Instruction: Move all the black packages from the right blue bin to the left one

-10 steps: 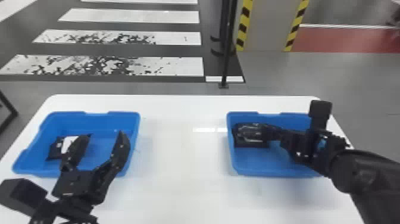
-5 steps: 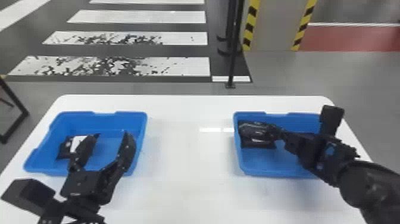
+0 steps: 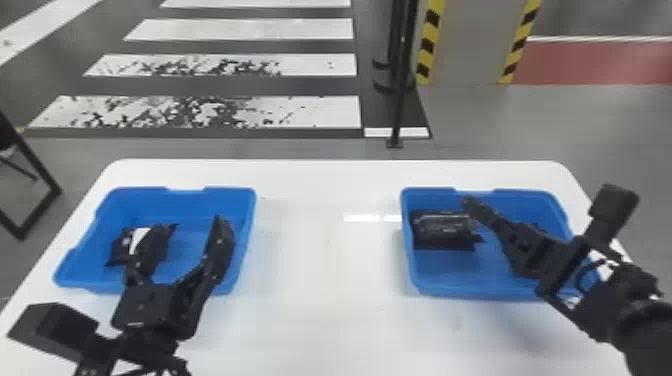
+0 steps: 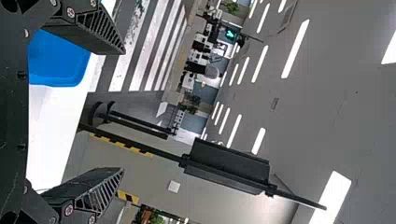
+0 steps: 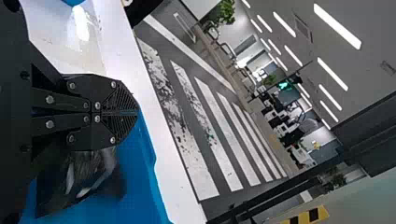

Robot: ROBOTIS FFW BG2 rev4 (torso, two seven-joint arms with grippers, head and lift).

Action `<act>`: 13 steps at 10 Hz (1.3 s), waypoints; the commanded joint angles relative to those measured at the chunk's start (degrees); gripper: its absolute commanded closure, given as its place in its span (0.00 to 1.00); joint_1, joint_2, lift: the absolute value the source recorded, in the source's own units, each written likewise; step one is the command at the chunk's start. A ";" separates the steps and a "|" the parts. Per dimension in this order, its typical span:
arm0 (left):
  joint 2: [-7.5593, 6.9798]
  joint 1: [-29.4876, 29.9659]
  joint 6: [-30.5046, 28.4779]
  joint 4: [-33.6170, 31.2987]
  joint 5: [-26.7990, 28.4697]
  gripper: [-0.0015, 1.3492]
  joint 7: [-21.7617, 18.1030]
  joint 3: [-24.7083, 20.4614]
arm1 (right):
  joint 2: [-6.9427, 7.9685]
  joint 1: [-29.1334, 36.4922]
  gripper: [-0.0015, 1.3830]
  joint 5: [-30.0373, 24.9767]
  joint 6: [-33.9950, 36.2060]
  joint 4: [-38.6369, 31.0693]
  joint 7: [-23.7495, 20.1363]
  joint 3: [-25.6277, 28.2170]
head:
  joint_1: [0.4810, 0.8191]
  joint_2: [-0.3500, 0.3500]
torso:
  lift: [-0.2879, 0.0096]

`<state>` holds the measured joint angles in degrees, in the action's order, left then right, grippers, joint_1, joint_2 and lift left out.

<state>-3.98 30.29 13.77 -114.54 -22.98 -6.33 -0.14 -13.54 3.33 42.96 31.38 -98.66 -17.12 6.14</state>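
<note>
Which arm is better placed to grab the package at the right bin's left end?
Right, likely: the right tool is beside that package, though shut; the left tool, open, is over at the left bin.

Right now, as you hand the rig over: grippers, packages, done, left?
Left gripper: open, over the left bin as the head view shows it.
Right gripper: shut, nothing seen between its fingers, over the right bin, beside the glossy black package.
Done: black package with a white patch lies in the left bin.
Left: the glossy one, in the right bin's left part, still to go across. Can't tell whether more lie behind the right arm.
</note>
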 commanded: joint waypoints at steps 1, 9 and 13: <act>-0.15 -0.20 0.01 0.00 -0.21 0.11 0.00 0.48 | -0.09 0.88 0.86 -0.45 1.38 -2.38 -0.02 0.94 | 0.63 0.53 | 0.50; -0.24 -0.20 -0.69 0.00 -0.78 0.11 0.00 0.82 | -0.53 -2.07 0.09 -21.93 10.66 -1.11 -2.57 4.82 | 0.63 0.41 | 0.50; -0.42 -0.62 -1.25 0.42 -0.78 0.11 0.00 1.28 | -0.70 -8.12 0.09 -21.70 6.16 8.59 -2.75 -1.80 | 0.63 0.42 | 0.50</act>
<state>-4.35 29.80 12.61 -114.13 -23.76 -6.34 1.01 -14.24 -4.02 21.13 38.19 -90.94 -19.86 5.29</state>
